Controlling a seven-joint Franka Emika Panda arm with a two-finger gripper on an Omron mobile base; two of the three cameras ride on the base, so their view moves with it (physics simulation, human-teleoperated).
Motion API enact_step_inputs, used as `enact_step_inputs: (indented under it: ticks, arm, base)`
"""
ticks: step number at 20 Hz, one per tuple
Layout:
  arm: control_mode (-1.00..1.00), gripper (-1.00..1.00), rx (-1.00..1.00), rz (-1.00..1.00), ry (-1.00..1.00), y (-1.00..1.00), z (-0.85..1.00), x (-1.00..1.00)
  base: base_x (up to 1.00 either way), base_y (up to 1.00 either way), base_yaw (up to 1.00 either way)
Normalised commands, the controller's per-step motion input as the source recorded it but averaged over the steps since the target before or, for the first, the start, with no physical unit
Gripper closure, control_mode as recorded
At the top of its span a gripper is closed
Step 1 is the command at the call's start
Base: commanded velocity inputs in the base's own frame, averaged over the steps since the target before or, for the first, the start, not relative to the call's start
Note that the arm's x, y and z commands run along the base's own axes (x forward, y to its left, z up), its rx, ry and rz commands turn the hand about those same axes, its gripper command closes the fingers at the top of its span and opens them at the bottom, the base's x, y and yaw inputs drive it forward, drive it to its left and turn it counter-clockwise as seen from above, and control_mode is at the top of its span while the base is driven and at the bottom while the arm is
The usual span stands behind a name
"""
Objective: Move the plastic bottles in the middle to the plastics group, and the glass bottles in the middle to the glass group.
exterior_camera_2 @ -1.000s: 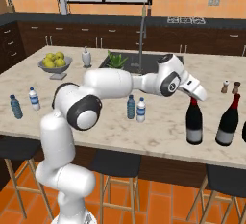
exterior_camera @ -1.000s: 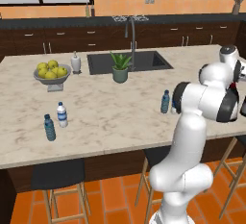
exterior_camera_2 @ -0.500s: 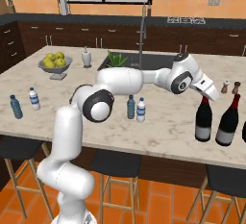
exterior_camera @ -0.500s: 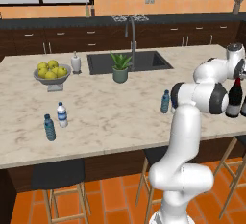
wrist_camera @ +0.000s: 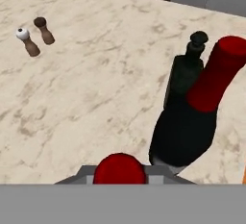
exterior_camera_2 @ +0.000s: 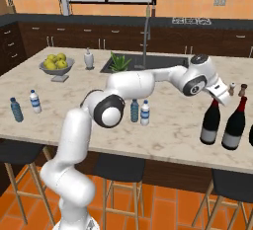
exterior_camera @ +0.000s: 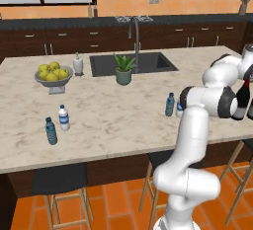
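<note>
Left base view: the white arm reaches far right, half hiding a dark glass bottle (exterior_camera: 242, 100) at the counter's (exterior_camera: 113, 120) right edge. Two plastic bottles (exterior_camera: 173, 106) stand mid-counter; two more (exterior_camera: 57, 124) stand far left.

Right base view: the gripper (exterior_camera_2: 220, 95) sits on the neck of the left of two wine bottles (exterior_camera_2: 234, 124).

Hand view: a red cap (wrist_camera: 120, 168) lies between the fingers, which are hidden, so the grip cannot be told. Shakers (wrist_camera: 36, 36) stand apart.

Marble counter (exterior_camera_2: 163, 135) bears water bottles (exterior_camera_2: 140, 112), wine bottles (exterior_camera_2: 233, 124), fruit bowl (exterior_camera_2: 57, 68).
</note>
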Motion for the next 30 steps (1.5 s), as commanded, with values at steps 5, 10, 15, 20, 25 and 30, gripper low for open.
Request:
enact_step_inputs:
  ticks: [5,10,15,20,25,30]
  arm:
    - [-1.0,-1.0,0.0,0.0,-0.16,0.18,-0.53,-0.13]
    - [-1.0,-1.0,-0.03,0.0,-0.15,0.11,-0.12,-0.09]
    - [-1.0,-1.0,-0.04,0.0,-0.15,0.0,0.4,-0.17]
    - [-1.0,-1.0,-0.18,0.0,0.0,0.21,0.48,-0.5]
    - [-1.0,-1.0,-0.13,0.07,0.0,0.58,0.39,-0.42]
    - [-1.0,-1.0,-0.15,0.11,0.01,0.7,0.4,-0.44]
  base:
    - [0.0,0.0,0.0]
    - [0.0,0.0,0.0]
    - [0.0,0.0,0.0]
    - [0.0,0.0,0.0]
    - [0.0,0.0,0.0]
    - [0.0,0.0,0.0]
